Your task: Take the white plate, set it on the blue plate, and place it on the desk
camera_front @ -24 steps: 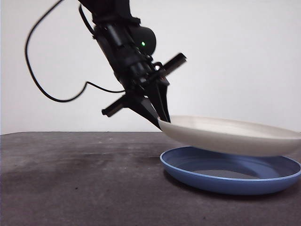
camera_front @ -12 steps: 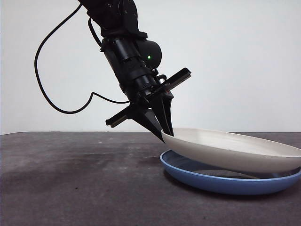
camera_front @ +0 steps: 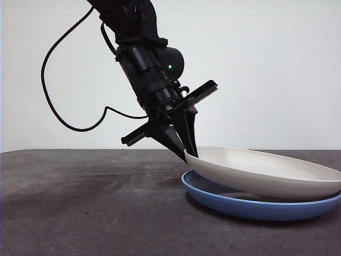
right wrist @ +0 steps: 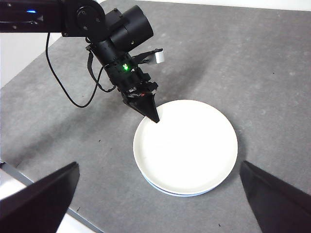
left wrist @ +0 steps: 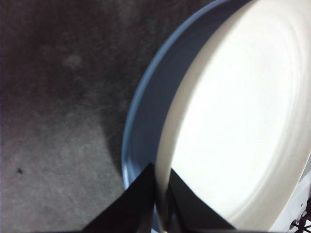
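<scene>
The left gripper [camera_front: 188, 153] pinches the rim of the white plate [camera_front: 266, 173], which leans tilted on the blue plate [camera_front: 250, 207] on the desk [camera_front: 80, 202], while the right gripper [right wrist: 160, 204] hangs spread wide high above.

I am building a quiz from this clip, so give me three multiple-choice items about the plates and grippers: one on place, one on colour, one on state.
1. Where is the white plate?
A. inside the blue plate, tilted
B. flat on the desk
C. beside the blue plate

2. What colour is the lower plate?
A. green
B. blue
C. red

3. How is the left gripper?
A. open, hanging clear
B. out of view
C. shut on the white plate's rim

Key: A, the front view shows its far side in the blue plate; B, a blue rim shows beneath; C, the left wrist view shows the jaws pinching the rim.
</scene>
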`<action>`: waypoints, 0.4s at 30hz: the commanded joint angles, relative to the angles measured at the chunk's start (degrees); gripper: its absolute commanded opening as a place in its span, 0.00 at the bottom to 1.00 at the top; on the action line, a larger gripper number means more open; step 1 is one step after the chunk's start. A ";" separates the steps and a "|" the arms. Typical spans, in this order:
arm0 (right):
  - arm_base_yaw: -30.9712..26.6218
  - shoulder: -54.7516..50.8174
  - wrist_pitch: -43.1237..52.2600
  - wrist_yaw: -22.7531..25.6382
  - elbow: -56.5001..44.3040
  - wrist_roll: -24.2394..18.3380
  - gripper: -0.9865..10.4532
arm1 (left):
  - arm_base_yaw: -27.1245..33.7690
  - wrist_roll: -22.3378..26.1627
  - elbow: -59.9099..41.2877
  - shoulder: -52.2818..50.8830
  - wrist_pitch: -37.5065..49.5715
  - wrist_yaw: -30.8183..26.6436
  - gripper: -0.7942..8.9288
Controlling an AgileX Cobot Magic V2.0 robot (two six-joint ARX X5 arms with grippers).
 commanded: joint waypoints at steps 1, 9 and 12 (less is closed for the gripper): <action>0.22 0.07 0.66 -0.07 1.07 -0.59 0.59 | -0.79 0.00 1.86 1.64 0.33 -0.04 0.10; 0.22 0.07 0.57 -0.07 1.07 -0.59 0.59 | -1.16 1.77 1.86 1.66 0.22 -0.09 0.12; 0.22 0.07 0.52 -0.09 1.07 -0.59 0.59 | -1.16 1.75 1.86 1.66 0.20 -0.09 0.19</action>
